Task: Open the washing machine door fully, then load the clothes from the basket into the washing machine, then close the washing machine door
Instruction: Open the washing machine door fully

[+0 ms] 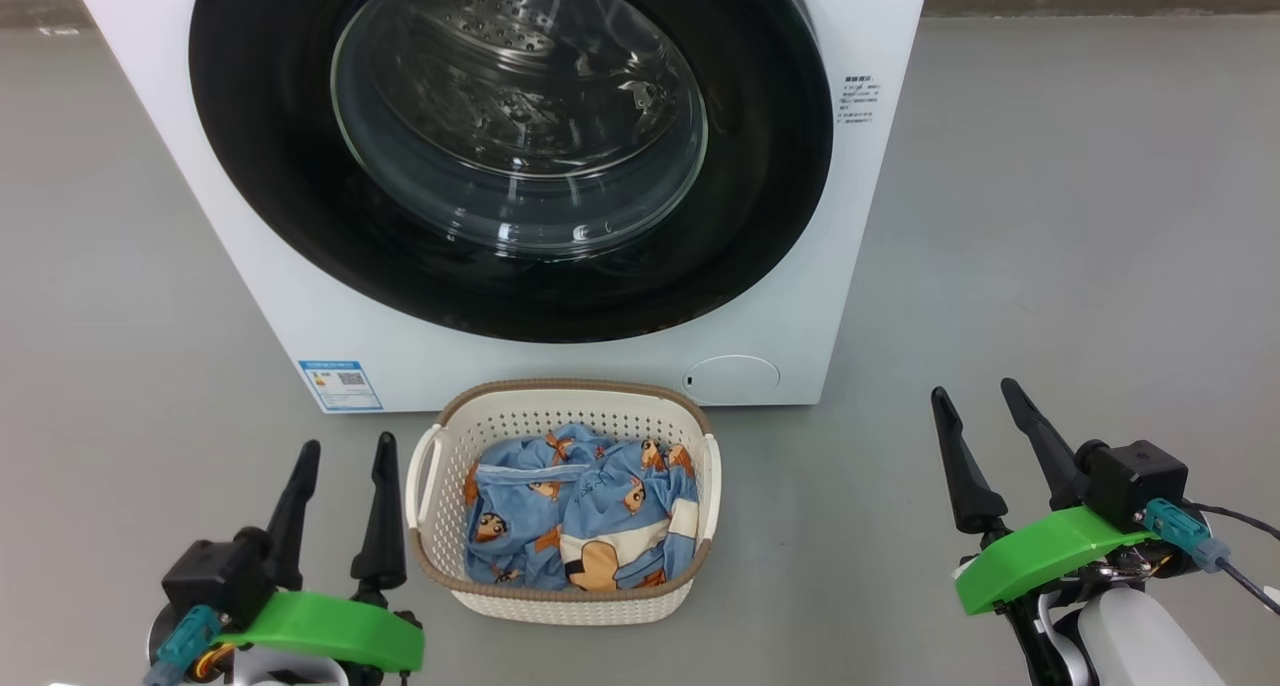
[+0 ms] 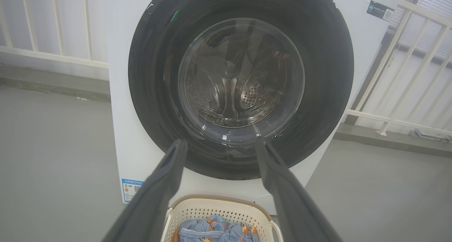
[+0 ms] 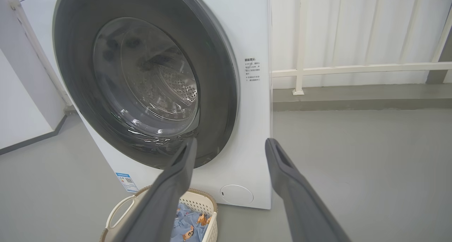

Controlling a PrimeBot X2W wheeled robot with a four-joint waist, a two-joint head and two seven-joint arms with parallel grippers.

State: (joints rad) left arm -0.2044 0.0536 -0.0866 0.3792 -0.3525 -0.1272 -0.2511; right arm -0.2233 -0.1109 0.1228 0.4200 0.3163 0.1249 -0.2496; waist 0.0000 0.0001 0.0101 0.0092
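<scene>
A big white front-loading washing machine (image 1: 250, 296) fills the upper middle of the head view, standing on a grey floor (image 1: 1050, 216). Its large round glossy black door (image 1: 515, 136), with a bulging clear glass window, lies shut, flush against the machine's front. The perforated steel drum shows through the glass. A blue label sticker (image 1: 340, 384) sits at the machine's lower left corner and a round white cover (image 1: 732, 378) at its lower right.

Just in front of the machine, at the lower centre of the frame, stands a small cream perforated plastic basket (image 1: 575, 388) with a brown rim and white side handles. The light blue fabric clothes (image 1: 580, 516), printed with brown and orange cartoon characters, lie bunched inside it.

The left claw (image 1: 347, 444) is at the lower left, just beside the basket's left handle, its two long dark fingers spread and holding nothing. The right claw (image 1: 974, 391) is at the lower right, well apart from the basket, likewise spread and empty. In the right wrist view a white railing (image 3: 353, 68) runs across the upper right, behind the machine.
</scene>
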